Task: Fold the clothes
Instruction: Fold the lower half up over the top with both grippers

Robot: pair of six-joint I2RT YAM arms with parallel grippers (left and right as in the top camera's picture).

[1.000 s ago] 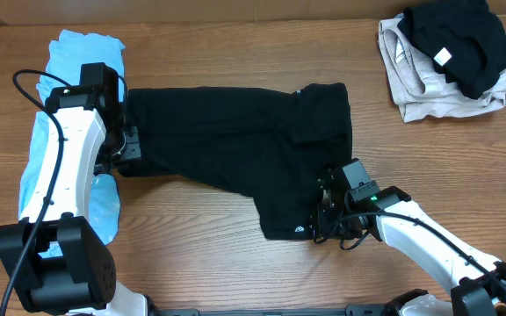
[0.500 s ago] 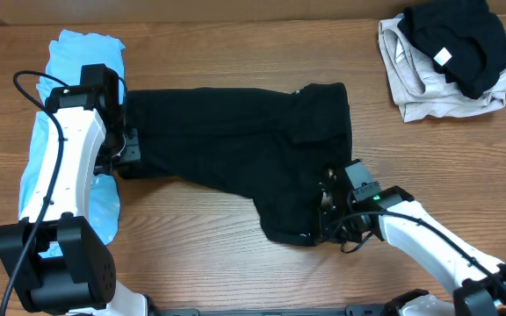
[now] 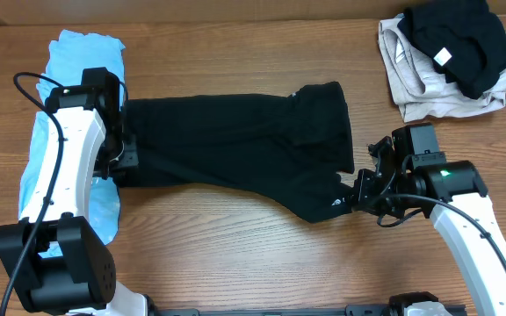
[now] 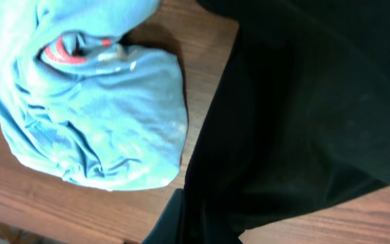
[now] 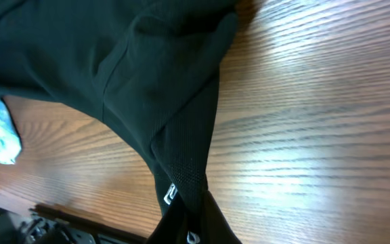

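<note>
Stretched across the middle of the wooden table [image 3: 235, 263]: one black garment [image 3: 235, 145], pulled long from left to right. Held at its left end by the left gripper [image 3: 128, 156], closed tight on the cloth. Held at its near right corner by the right gripper [image 3: 358, 189], also closed tight, with the cloth drawn to a point there.

From the left wrist, filling the right side of the view and getting thin toward the bottom edge: the black garment [image 4: 303, 115], with the fingertips pinching it there. From the right wrist, running down in one dark fold to the pinch: the black garment [image 5: 114, 61], with a small white logo [image 5: 170, 195] just above the pinch.

On the left side of the table, partly under the left arm: a light blue cloth [image 3: 77, 53], all crumpled, just beside the dark left end. Tucked in its folds in the left wrist view: a bit of red [image 4: 59, 51].

In the far right corner, well apart from everything else: a pile of clothes [image 3: 446, 57], black on top and pale grey below.
</note>
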